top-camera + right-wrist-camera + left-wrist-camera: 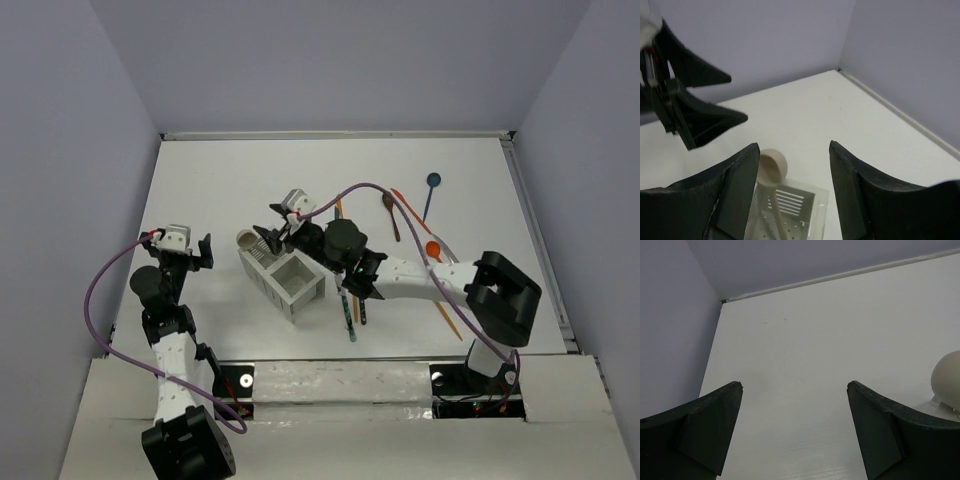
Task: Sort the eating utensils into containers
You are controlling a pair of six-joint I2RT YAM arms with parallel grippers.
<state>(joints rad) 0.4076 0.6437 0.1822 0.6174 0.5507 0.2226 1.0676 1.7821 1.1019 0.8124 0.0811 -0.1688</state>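
- Currently the right fingers (735, 195) stand apart above the box (800, 205), grasping nothing.
- The beige spoon (772, 167) stands in the box's far-left compartment, bowl up, handle down inside. It sits just beside one finger; I cannot tell whether they touch.
- Left fingers (710, 430) are wide apart and empty over bare worktop (805, 340), left of the box.
- The near-right compartment looks empty from above.
- The other utensils lie flat on the worktop, right of the box.
  - A teal-handled piece (350, 315) and a dark piece (362, 303) lie just beside the box, partly under the right arm.
  - The brown spoon (390, 208), blue spoon (431, 183), red spoon (432, 250) and orange knife (410, 212) lie farther out.
- Handling, as a judgement: thin plastic, so very light, stiff enough to lift by one point, smooth, and apt to slip or pivot in a pinch. Not fragile.
- Hold, as a judgement: pinch across the handle near mid-length, fingers crosswise to the long axis. The pieces lie flat, so fingertips must come right down to the worktop.
- Risk: the box looks light, so a spoon dropped in at a slant may nudge or tip it.
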